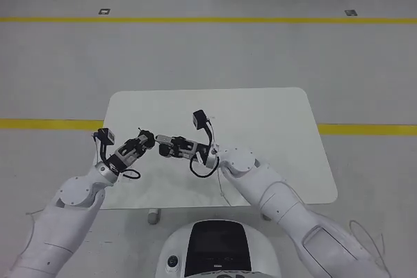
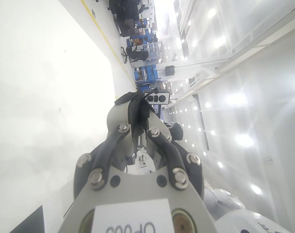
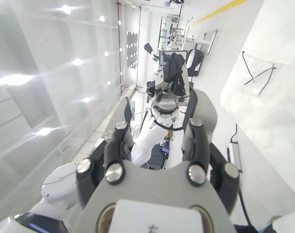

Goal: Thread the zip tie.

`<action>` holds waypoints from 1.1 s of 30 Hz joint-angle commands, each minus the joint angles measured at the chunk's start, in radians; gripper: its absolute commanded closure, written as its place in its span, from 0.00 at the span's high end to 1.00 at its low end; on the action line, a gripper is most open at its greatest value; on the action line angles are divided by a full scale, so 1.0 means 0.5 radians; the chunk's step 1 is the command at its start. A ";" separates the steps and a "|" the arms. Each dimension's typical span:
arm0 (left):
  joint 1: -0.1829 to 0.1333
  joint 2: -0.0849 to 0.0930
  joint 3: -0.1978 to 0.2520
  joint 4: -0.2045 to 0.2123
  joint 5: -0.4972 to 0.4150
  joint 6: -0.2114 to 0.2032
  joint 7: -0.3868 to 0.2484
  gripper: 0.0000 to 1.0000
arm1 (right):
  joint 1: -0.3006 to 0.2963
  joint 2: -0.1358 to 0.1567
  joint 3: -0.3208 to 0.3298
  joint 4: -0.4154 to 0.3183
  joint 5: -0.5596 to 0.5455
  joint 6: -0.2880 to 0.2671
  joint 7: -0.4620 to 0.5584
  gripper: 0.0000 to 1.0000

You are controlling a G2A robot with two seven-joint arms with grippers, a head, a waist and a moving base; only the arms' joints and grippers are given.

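A black zip tie (image 2: 137,120) sits bunched between the fingertips of my left gripper (image 2: 136,107), which is shut on it. In the top view the left gripper (image 1: 145,138) hovers over the near left part of the white table (image 1: 264,132). My right gripper (image 1: 162,144) faces it, a short gap away. In the right wrist view the right gripper (image 3: 163,98) stands open, its fingers (image 3: 126,115) wide apart with nothing between them. Straight ahead of it is the left gripper with the zip tie (image 3: 173,70) sticking out of its tip.
The table's far half and right side are bare. Thin dark lines (image 3: 259,73) lie on the table surface in the right wrist view; I cannot tell what they are. Black cables (image 1: 205,170) loop under both wrists. A yellow floor line (image 1: 375,129) runs behind the table.
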State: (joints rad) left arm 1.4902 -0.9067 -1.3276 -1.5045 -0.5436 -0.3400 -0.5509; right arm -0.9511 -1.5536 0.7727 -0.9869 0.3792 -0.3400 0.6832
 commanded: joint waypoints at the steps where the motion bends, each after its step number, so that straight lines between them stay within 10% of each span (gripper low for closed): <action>1: 0.003 -0.004 -0.008 -0.003 -0.001 0.000 -0.013 0.00 | 0.003 -0.008 0.004 0.017 -0.008 0.000 -0.013 0.38; 33: 0.019 -0.058 -0.057 0.010 0.040 0.000 -0.114 0.00 | -0.009 -0.066 0.071 0.098 -0.080 0.000 0.032 0.11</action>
State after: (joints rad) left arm 1.4996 -0.9349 -1.3552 -1.4994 -0.5246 -0.3400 -0.6072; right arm -0.9560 -1.5857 0.8081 -0.9395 0.3387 -0.3400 0.6981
